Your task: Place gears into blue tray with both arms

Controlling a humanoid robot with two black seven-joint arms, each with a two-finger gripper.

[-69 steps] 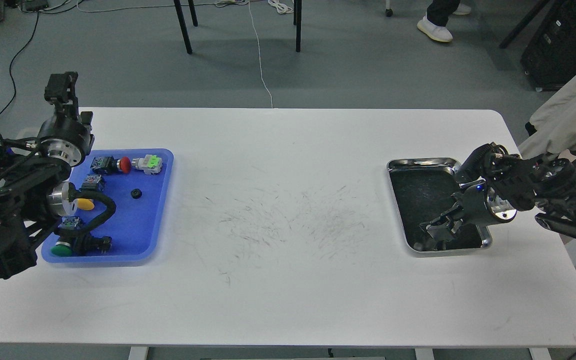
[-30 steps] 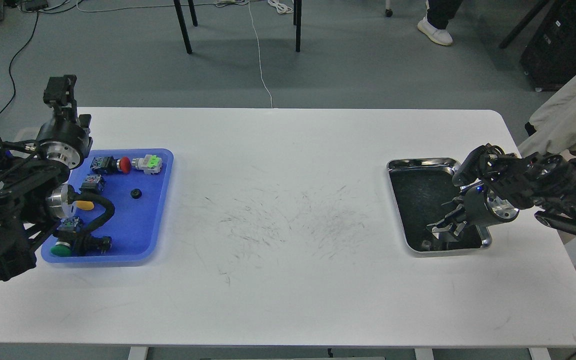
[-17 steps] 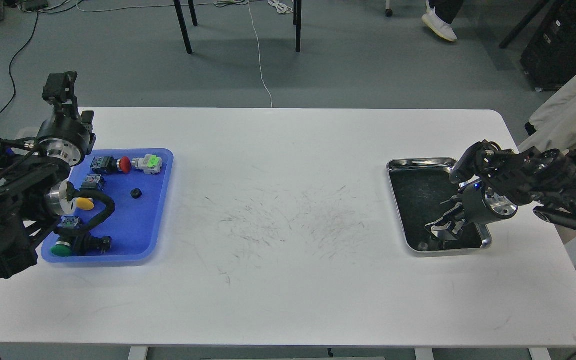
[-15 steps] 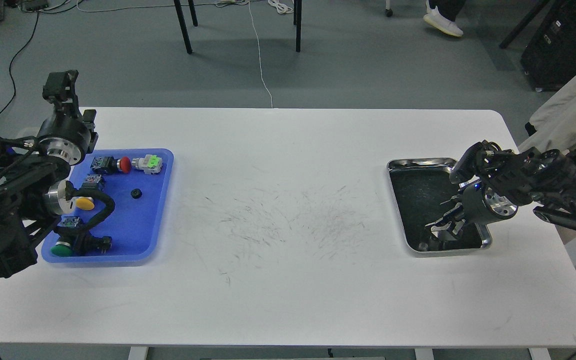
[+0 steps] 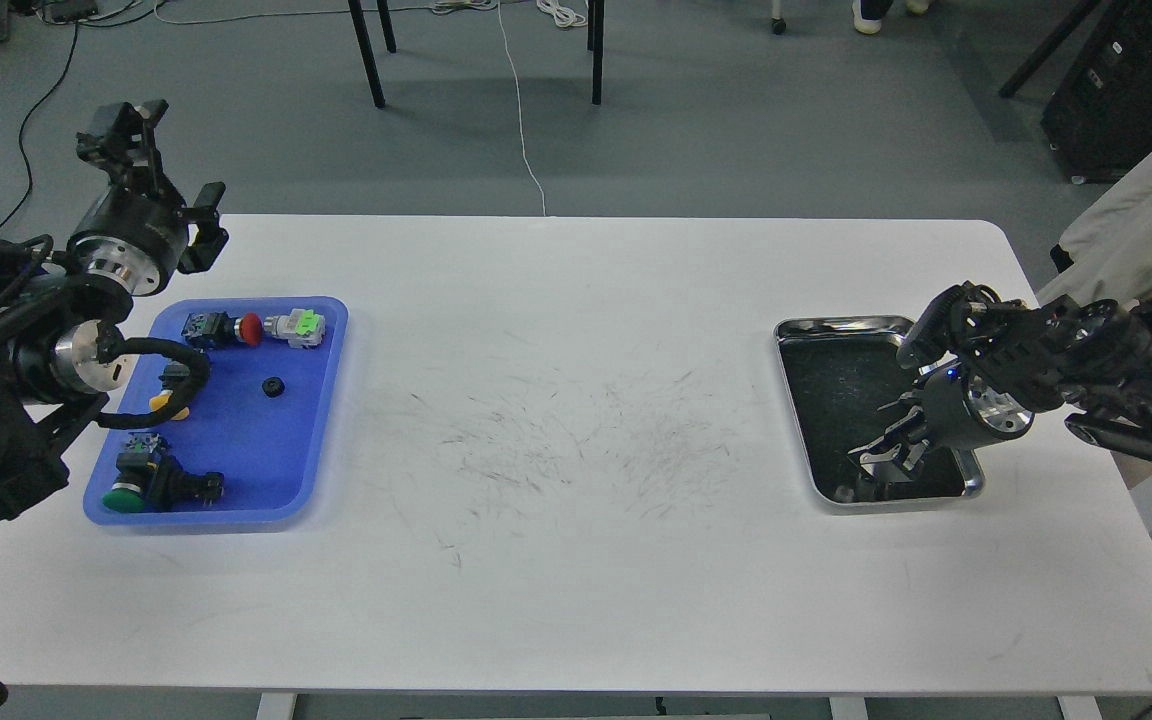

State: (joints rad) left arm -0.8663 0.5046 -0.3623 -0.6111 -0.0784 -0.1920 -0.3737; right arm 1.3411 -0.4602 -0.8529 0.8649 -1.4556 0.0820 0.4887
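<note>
One small black gear (image 5: 273,386) lies in the middle of the blue tray (image 5: 256,445) at the table's left. My left gripper (image 5: 124,130) is raised beyond the tray's far-left corner and points away from me, its fingers wide open. My right gripper (image 5: 876,455) hangs low over the near end of the silver tray (image 5: 836,325), dark against the tray's dark inside. A small round thing (image 5: 844,492) sits in that tray's near-left corner, just left of the gripper. I cannot tell whether it is a gear.
Push-button switches share the blue tray: a red-capped one (image 5: 236,328), a green-and-white one (image 5: 298,326), a yellow-capped one (image 5: 168,403) and a green-capped one (image 5: 141,490). A black cable (image 5: 171,350) from my left arm loops over the tray's left part. Chair legs stand beyond the table.
My left arm has lifted and swung back to the left, uncovering more of the blue tray. My right gripper stayed low in the silver tray. The gear in the blue tray stayed put.
</note>
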